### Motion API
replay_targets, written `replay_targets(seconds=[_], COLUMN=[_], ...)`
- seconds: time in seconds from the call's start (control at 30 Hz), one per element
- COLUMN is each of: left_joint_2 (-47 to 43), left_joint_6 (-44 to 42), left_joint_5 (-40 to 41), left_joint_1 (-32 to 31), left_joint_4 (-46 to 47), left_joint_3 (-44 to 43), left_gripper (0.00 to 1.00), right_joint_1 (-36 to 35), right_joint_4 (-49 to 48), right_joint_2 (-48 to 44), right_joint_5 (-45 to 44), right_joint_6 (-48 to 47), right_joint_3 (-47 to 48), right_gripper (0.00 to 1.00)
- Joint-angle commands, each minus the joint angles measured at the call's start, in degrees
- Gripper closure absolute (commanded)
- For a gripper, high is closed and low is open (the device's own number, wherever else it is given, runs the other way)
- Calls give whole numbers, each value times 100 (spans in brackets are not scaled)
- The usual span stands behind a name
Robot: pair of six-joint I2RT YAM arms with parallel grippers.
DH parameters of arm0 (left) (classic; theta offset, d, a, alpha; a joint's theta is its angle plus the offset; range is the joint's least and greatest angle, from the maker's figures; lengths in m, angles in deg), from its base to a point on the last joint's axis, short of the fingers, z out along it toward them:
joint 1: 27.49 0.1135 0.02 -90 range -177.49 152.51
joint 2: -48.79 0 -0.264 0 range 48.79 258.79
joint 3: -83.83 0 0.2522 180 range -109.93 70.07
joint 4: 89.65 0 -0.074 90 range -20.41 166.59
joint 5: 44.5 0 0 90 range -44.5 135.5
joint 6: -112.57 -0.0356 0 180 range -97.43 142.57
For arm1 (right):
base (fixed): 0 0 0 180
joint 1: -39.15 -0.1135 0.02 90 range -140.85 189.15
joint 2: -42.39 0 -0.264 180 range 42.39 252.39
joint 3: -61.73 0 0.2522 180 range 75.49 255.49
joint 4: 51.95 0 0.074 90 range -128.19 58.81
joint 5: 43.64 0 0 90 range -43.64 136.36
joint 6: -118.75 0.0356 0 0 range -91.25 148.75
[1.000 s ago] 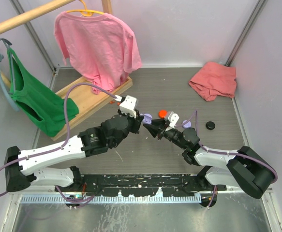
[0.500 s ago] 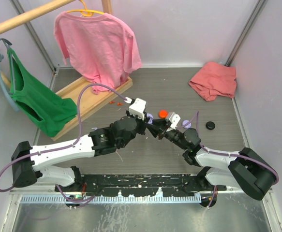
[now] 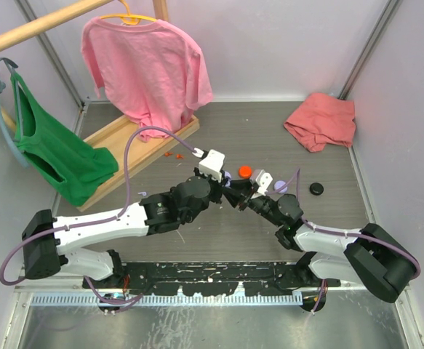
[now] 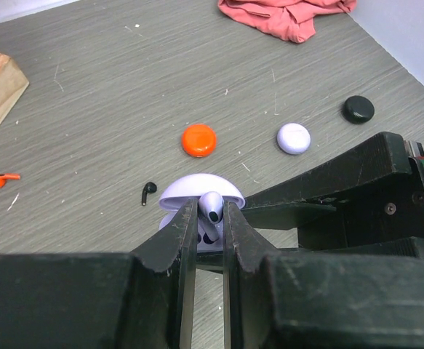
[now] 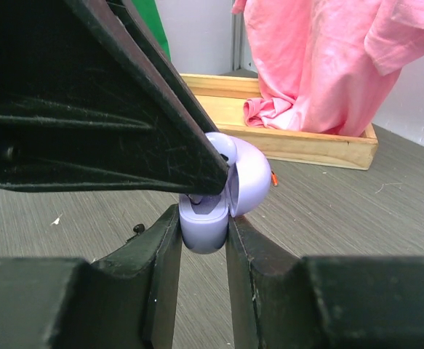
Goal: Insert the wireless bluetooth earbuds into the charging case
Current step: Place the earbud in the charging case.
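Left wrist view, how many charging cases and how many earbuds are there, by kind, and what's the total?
Charging cases: 4 (orange case, closed lilac case, black case, open lilac case)
Earbuds: 3 (lilac earbud, black earbud, orange earbud)
Total: 7

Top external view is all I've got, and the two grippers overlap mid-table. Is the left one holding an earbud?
Observer: Yes, the left gripper pinches a lilac earbud right over the open lilac charging case.
Operator: Who holds the case?
Observer: The right gripper clamps it low down; its lid stands open.
Operator: Any loose earbuds nearby?
Observer: A black earbud lies on the table beside the case, not touching it.
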Motion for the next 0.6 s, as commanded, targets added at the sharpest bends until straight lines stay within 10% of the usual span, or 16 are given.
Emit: replay_targets(seconds=[0.0,0.57], left_joint_2=[38,-118], left_joint_6=[-41,-295], left_joint_5=[158,292], left_joint_1=[-37,-85], left_joint_4=[474,629], left_joint_3=[36,351], left_gripper=[100,100], right_joint_1=[-36,-37], right_joint_4=[-475,-542], right_joint_2=[-119,-200], right_joint_5=[-92,-215], right_joint_6=[-93,-93], right_joint_3=[7,-61], right_gripper=[99,99])
